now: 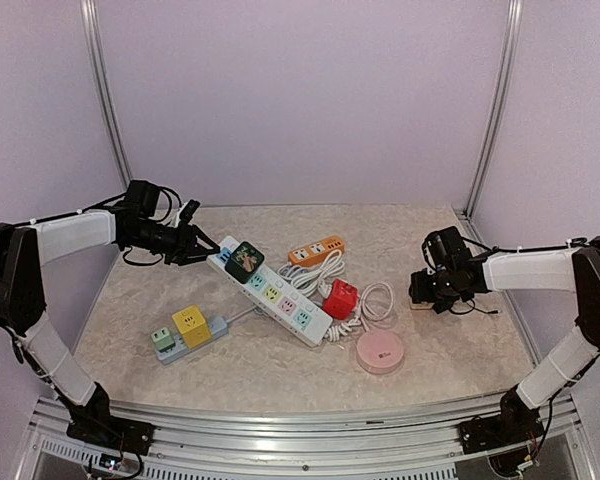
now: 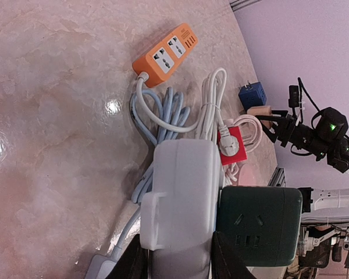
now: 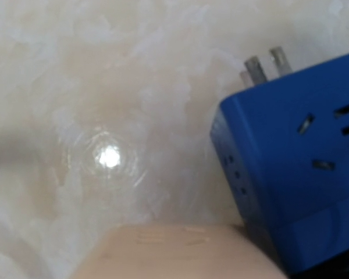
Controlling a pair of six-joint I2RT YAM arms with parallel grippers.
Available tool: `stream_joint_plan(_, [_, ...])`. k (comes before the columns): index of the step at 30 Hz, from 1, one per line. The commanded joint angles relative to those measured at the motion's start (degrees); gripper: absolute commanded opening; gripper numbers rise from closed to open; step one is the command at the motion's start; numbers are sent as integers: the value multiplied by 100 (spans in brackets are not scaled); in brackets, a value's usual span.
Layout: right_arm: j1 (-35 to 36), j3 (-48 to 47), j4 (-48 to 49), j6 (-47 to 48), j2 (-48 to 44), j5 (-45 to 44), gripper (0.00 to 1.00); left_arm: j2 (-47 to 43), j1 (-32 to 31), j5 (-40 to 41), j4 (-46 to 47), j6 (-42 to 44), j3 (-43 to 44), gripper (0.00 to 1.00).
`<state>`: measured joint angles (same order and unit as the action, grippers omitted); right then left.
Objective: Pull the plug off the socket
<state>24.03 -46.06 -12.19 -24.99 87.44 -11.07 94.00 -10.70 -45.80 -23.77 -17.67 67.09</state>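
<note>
— Looking at the left tool (image 1: 202, 246): clamped or loose?
— Pinched onto the end of the white power strip (image 1: 270, 290), one finger on each side of it.
— And where to find the plug?
— On that strip, just beside the tool: dark green cube plug (image 1: 244, 261), seated in its socket.
— As for the right tool (image 1: 427, 290)?
— Low over the desk (image 1: 430, 240) at the right, well apart from the strip. Partly spread, not pressed together. Close beneath its camera: blue cube adapter (image 3: 302, 168) lying on the desk, prongs bare, beside a peach-coloured block (image 3: 174, 253).
</note>
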Motion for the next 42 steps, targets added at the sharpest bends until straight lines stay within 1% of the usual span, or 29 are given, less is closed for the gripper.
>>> stream_joint_plan(1, [-60, 11, 25, -69, 50, -130, 39, -127, 33, 476, 28, 348, -14, 8])
stream_joint_plan(3, [-64, 10, 16, -76, 37, -163, 51, -128, 35, 468, 30, 350, -14, 8])
stream_joint_plan(4, [-64, 10, 11, -76, 39, -166, 53, -127, 33, 467, 23, 352, -12, 8])
stream_joint_plan(7, [-63, 10, 10, -84, 38, -146, 57, -126, 33, 465, 23, 352, -12, 8])
stream_joint_plan(14, [-57, 18, 2, -98, 23, -150, 77, -145, 33, 476, 27, 360, -12, 8])
stream_joint_plan(21, [-64, -5, -115, -36, -211, -228, 90, -152, 33, 489, 28, 361, -12, 8])
stream_joint_plan(24, [-62, -37, -265, 17, -480, -258, 93, -166, 33, 485, 29, 360, -13, 8])
stream_joint_plan(27, [-55, -78, -364, 115, -826, -230, 93, -184, 34, 476, 38, 356, -16, 8])
stream_joint_plan(32, [152, -77, 3, 620, -1598, 410, 92, -214, 15, 442, 56, 343, -25, 8])
stream_joint_plan(37, [857, -220, 582, 1231, -2041, 909, 93, -239, -13, 392, 89, 330, -30, 8])
stream_joint_plan(42, [1824, -344, 1433, 1646, -1927, 993, 93, -288, -28, 389, 117, 343, -47, 8])
